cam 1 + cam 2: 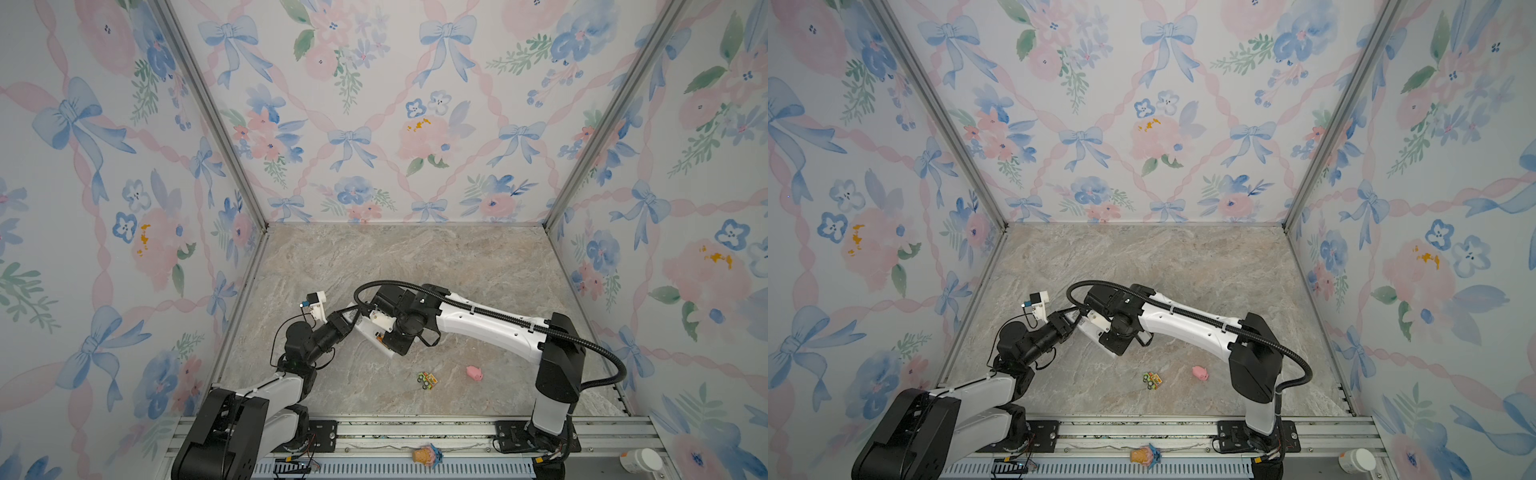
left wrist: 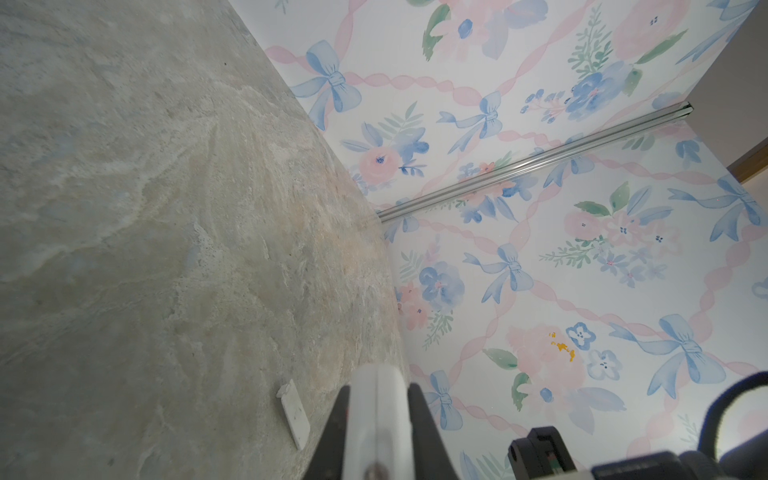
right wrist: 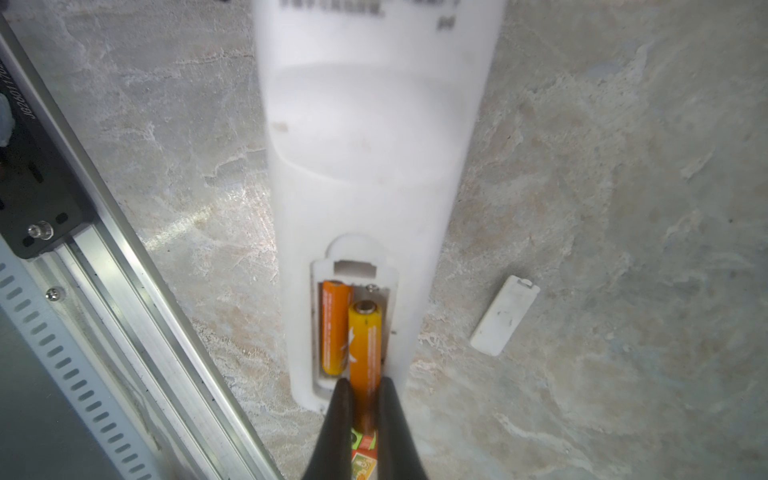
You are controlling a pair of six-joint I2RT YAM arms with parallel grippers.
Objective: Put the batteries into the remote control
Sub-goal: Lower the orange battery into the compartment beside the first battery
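Remote control [image 3: 365, 166] is held back-side up between my 2 arms, over the left-middle of the marble table [image 1: 415, 257] in both top views; my left gripper [image 2: 378, 392] is squeezed onto 1 end of its white body, a black finger on each side; the battery bay is uncovered, and the orange battery [image 3: 334, 328] lies flat in 1 slot; my right gripper [image 3: 365, 384] pinches the yellow battery [image 3: 365, 336] by its near end, with the far end inside the other slot, short of the end contact; I cannot tell whether it lies fully down; the white bay cover [image 3: 505, 316] lies loose on the table beside the remote control; the toy car [image 1: 427, 380] and the pink pig [image 1: 473, 372] stand well apart from it, toward the front edge.
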